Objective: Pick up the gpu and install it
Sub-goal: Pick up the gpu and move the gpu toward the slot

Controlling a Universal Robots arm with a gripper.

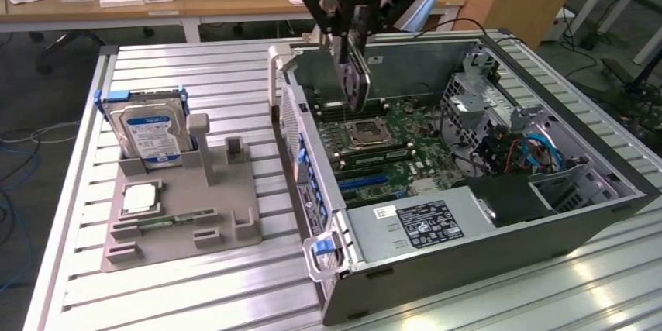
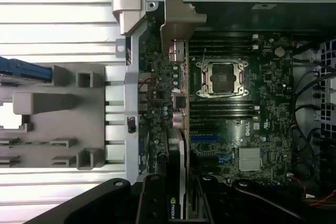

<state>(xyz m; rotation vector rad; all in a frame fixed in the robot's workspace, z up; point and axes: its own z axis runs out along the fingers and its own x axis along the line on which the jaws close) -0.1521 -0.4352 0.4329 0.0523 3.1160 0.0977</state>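
The gpu [image 1: 353,75] hangs on edge, long side pointing down, over the far end of the open computer case [image 1: 610,191]. My gripper [image 1: 354,36] is shut on its upper end. In the wrist view the gpu [image 2: 179,129] appears edge-on as a thin strip over the motherboard [image 2: 262,119], beside the case's rear wall. Its grey metal bracket [image 2: 181,19] is at the far end, and my gripper [image 2: 177,205] clamps the near end. The card's lower edge is above the board, apart from it.
The motherboard's CPU socket [image 1: 367,133] and blue slots [image 1: 364,182] lie below the card. A power supply [image 1: 426,222] fills the case's near end. At the exterior view's left, a grey fixture [image 1: 222,207] holds a hard drive [image 1: 152,136], a processor [image 1: 139,198] and a memory stick [image 1: 170,218].
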